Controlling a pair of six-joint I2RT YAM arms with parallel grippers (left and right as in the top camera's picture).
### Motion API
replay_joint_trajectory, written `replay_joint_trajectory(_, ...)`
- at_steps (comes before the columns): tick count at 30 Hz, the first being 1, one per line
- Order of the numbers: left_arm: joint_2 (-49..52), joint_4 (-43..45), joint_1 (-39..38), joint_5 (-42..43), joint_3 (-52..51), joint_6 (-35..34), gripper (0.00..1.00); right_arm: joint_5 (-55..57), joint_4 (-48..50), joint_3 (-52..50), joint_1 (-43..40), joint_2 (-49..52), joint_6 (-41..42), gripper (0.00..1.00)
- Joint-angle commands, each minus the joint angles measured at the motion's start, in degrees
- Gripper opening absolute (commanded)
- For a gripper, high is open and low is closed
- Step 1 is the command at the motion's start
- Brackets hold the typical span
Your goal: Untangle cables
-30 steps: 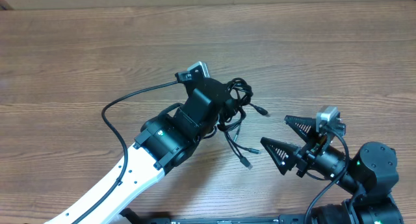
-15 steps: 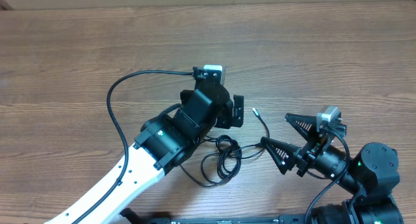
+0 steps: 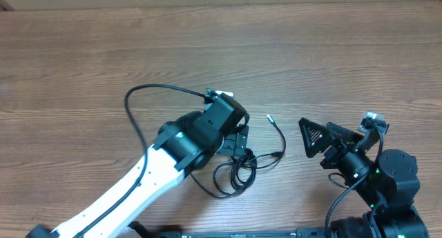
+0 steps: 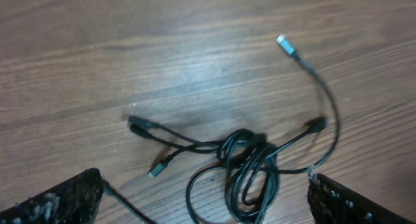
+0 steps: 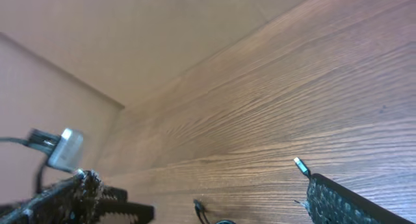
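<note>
From overhead I see the thin black cables (image 3: 240, 172) lying on the brown wood-grain table (image 3: 83, 58), a loose coil at 5 o'clock of my left gripper (image 3: 240, 143), whose jaws stand spread wide and grip nothing. The left wrist view gives me what the arm hides from above: short plug ends fan out from the coil toward 9 o'clock, and a silver-tipped plug (image 4: 286, 45) arcs off toward 1 o'clock. My right gripper (image 5: 231, 198) is likewise wide and empty. Overhead puts it at 3 o'clock of the coil, apart from it. Its own camera catches mostly table, with that silver tip, a scrap of cord and a pale wall (image 5: 97, 42).
</note>
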Motion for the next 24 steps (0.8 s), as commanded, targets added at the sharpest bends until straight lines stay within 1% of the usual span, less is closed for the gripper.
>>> replay_joint_trajectory(1,6.34,-0.35,-0.11,1.68,0.66,-0.81,0.93,2.08,-0.28,0.52,0.15,-0.35,1.95,1.0)
replay_joint_trajectory(4,10.67,-0.33,-0.11,3.02,0.66,-0.85,0.81,2.1,-0.07,0.52,0.15,-0.35,1.92,1.0)
replay_joint_trajectory(7,16.04,-0.33,0.0,2.89,0.66,-4.44,0.79,2.1,-0.04,0.52,0.15,-0.35,1.88,1.0)
replay_joint_trajectory(8,18.4,-0.33,0.0,3.04,0.66,-6.86,0.79,2.08,-0.07,0.52,0.15,-0.35,1.9,1.0)
replay_joint_trajectory(9,20.28,-0.24,0.0,4.13,0.66,-8.76,0.75,2.08,-0.46,0.52,0.15,-0.35,1.9,1.0)
replay_joint_trajectory(10,21.11,-0.04,0.0,4.92,0.66,-8.83,0.73,2.1,-0.5,0.52,0.15,-0.35,1.88,1.0)
replay_joint_trajectory(11,21.86,0.2,0.0,6.03,0.66,-8.79,0.7,2.1,-0.46,0.52,0.15,-0.35,1.75,1.0)
replay_joint_trajectory(15,23.23,2.03,-0.15,8.66,0.66,-9.27,0.69,2.12,-0.02,0.52,0.15,-0.35,1.68,1.0)
replay_joint_trajectory(19,24.28,2.32,-0.13,9.03,0.66,-11.37,0.67,2.1,-0.55,0.52,0.15,-0.35,1.49,1.0)
replay_joint_trajectory(20,24.5,2.56,-0.15,9.03,0.66,-11.43,0.64,2.25,-0.42,0.52,0.15,-0.35,1.27,1.0)
replay_joint_trajectory(22,24.92,2.95,-0.24,9.03,0.61,-13.94,0.55,2.97,-0.46,0.52,0.15,-0.35,1.27,1.0)
replay_joint_trajectory(24,24.92,3.15,-0.24,9.05,0.61,-13.94,0.54,2.97,-0.66,0.52,0.15,-0.35,1.27,1.0)
